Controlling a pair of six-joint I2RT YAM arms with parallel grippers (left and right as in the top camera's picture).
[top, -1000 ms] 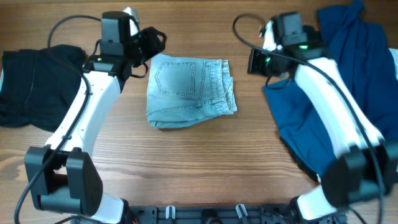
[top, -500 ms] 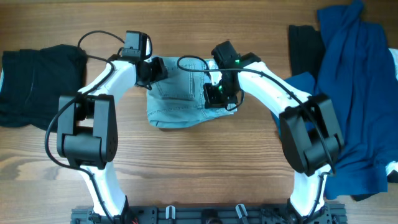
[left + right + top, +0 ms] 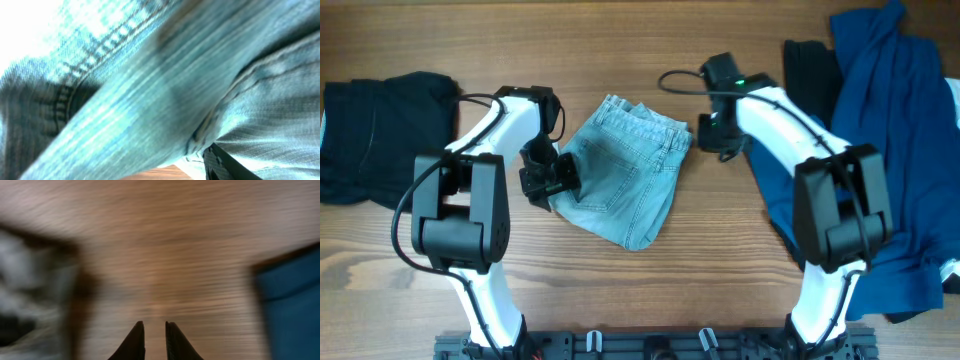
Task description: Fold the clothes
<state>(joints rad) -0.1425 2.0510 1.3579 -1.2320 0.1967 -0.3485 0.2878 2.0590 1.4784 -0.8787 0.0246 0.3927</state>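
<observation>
The pale denim shorts (image 3: pixel 625 170) lie folded and askew in the middle of the table, waistband toward the back right. My left gripper (image 3: pixel 546 180) is at their left edge, open at a thick fold of denim. Denim (image 3: pixel 150 90) fills the left wrist view, and only one dark finger (image 3: pixel 222 165) shows under it. My right gripper (image 3: pixel 708 138) hovers just right of the waistband. Its fingers (image 3: pixel 154 325) stand a narrow gap apart over bare wood, holding nothing. That view is blurred.
A black garment (image 3: pixel 370 135) lies bunched at the left edge. A navy-blue garment (image 3: pixel 895 130) spreads down the right side, with a black one (image 3: pixel 810 70) beside it at the back. The wooden table (image 3: pixel 650 290) shows bare in front of the shorts.
The shorts have been dragged toward the front and turned askew. My left gripper moved down along their left edge. My right gripper came down and opened slightly.
</observation>
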